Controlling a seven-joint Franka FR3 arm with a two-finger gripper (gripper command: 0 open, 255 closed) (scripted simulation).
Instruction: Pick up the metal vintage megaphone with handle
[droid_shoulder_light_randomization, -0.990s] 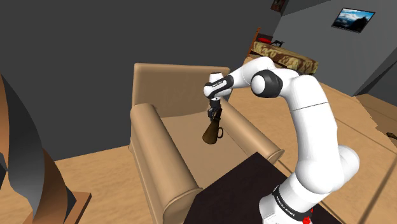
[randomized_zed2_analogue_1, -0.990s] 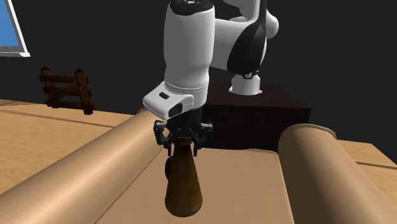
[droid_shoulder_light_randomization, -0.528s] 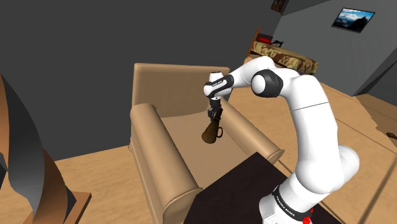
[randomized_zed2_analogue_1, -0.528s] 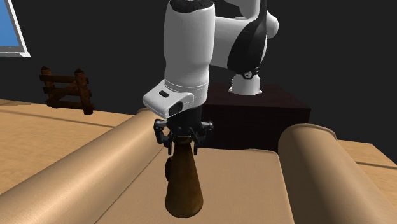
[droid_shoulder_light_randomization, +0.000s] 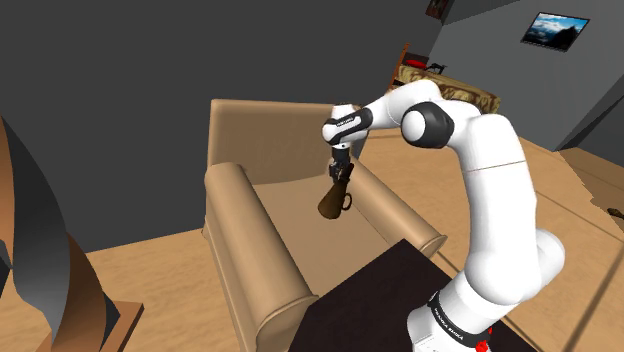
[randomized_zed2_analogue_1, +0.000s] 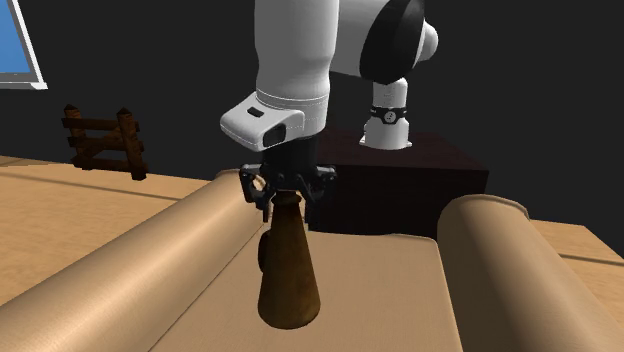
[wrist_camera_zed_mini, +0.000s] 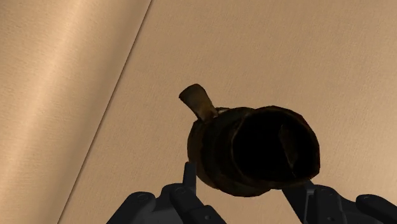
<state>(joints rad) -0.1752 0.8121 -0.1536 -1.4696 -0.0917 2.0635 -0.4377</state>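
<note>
You raised the gripper (droid_shoulder_light_randomization: 341, 170), and the brown megaphone (droid_shoulder_light_randomization: 337, 197) clasped in it rose a little higher above the armchair seat (droid_shoulder_light_randomization: 296, 228).

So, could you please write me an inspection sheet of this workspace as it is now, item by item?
Surface: tan armchair; its seat lies under the gripper.
Job's things: brown megaphone with a side handle, hanging bell down, seemingly clear of the seat.
Clutter: nothing seen.
Grippers: black gripper pointing down, shut on the megaphone's narrow end.
Cables: nothing seen.
Surroundings: dark stand beside the armchair; wooden floor; dark grey wall; framed picture on a wall; small wooden rack beyond the armchair.
</note>
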